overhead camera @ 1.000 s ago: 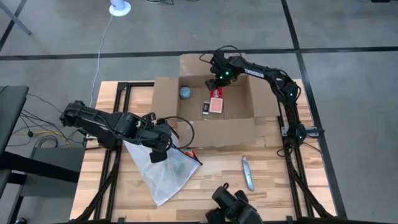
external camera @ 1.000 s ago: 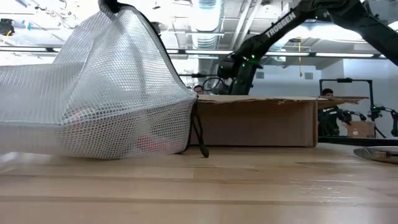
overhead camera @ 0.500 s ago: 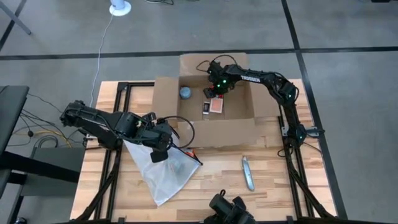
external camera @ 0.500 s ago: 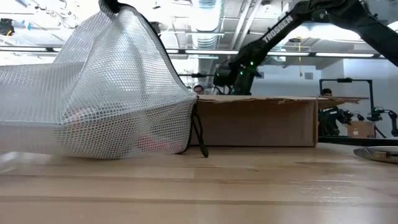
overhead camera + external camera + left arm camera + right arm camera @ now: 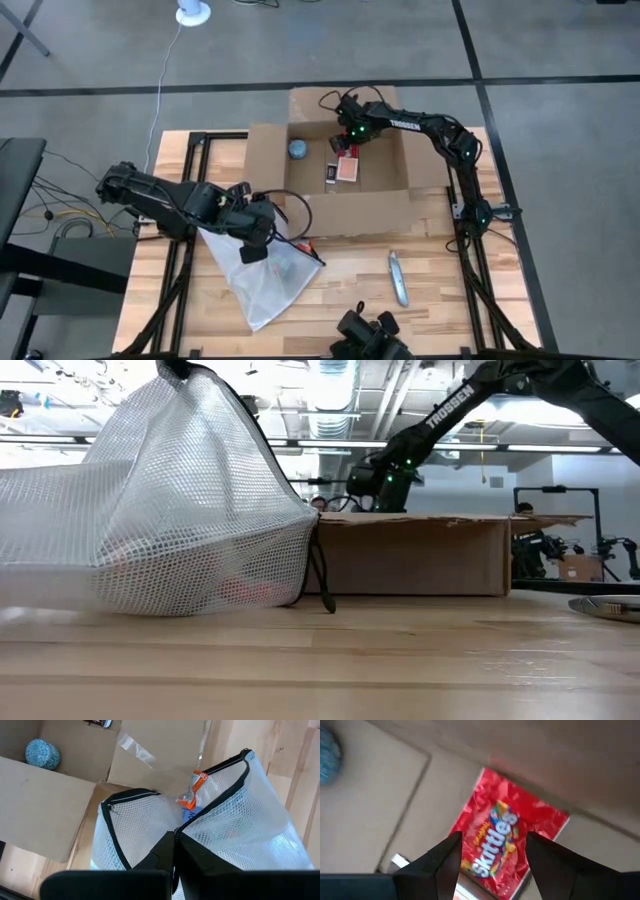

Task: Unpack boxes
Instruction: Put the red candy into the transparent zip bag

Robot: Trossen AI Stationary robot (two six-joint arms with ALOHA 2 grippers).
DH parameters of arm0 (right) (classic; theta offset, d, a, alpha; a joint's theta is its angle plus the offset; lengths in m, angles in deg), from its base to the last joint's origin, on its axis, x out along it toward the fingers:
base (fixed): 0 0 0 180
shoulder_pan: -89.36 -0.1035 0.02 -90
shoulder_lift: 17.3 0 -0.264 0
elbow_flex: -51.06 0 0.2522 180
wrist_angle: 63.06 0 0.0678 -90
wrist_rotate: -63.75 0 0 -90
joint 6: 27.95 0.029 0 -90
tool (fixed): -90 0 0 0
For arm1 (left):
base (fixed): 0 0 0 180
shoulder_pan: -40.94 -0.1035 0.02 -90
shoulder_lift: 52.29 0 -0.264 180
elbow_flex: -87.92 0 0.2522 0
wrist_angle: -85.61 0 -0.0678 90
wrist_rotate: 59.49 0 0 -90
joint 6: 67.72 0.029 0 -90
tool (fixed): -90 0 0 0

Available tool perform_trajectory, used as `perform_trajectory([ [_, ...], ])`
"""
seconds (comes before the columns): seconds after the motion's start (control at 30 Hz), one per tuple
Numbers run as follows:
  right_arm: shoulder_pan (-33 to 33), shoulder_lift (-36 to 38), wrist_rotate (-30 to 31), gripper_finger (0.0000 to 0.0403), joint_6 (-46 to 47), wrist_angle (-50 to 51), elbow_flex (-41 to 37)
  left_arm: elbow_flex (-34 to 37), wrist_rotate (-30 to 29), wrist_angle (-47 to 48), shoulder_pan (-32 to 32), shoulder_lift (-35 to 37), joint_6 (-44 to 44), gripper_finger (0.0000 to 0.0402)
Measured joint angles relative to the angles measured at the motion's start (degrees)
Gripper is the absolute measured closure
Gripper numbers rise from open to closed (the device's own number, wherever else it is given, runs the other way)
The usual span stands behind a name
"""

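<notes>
Wooden slatted counter (image 5: 350,275) on a black frame, grey concrete floor around it.

Item 1: brown cardboard box (image 5: 345,208), flaps open, at the far middle of the counter. Contents: a red Skittles packet (image 5: 507,840) toward the far middle of the box floor, a second flat red packet (image 5: 346,171) just near of it, a small dark card (image 5: 330,172) beside that on the left, and a blue-speckled round object (image 5: 298,149) at the far left of the box floor.

Item 2: white mesh bag (image 5: 262,280) with black edging, near left of the box, its lower right edge overlapping the box's left end in the low view. An orange-wrapped item (image 5: 192,795) shows at the bag's mouth.

Item 3: silver utility knife (image 5: 398,278), lying on the counter near right of the box, apart from it.

Left hand (image 5: 174,852): over the mesh bag, fingers pinched together on the bag's black rim, lifting it into a peak.

Right hand (image 5: 492,852): inside the box, hovering just above the Skittles packet, fingers spread wide with the packet showing between them, holding nothing.
</notes>
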Motion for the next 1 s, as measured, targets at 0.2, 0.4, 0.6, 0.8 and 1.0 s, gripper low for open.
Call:
perform_trajectory([
  [0.2, -0.78, 0.55, -0.44, 0.0203, 1.2, -4.32, -6.6, 0.02, 0.0, -0.06, 0.09, 0.0, 0.99, 0.0402],
  [0.4, -0.99, 0.52, -1.06, 0.0203, 1.47, -6.69, -8.64, 0.04, 0.05, -0.06, 0.09, 0.0, 1.97, 0.0402],
  [0.6, -0.26, 0.42, -3.54, 0.0249, 0.08, -7.02, -8.89, 0.07, 0.07, -0.06, 0.12, 0.0, 1.28, 0.0402],
  [0.8, -0.28, 0.31, -7.34, 0.0382, -3.5, -9.53, -9.29, 0.09, 0.09, -0.06, 0.51, 0.0, -0.24, 0.0402],
  [1.0, 0.16, 1.85, -8.3, 0.0395, -7.5, -7.23, -8.79, 0.09, 0.11, -0.04, 1.03, 0.0, -0.21, 0.0402],
])
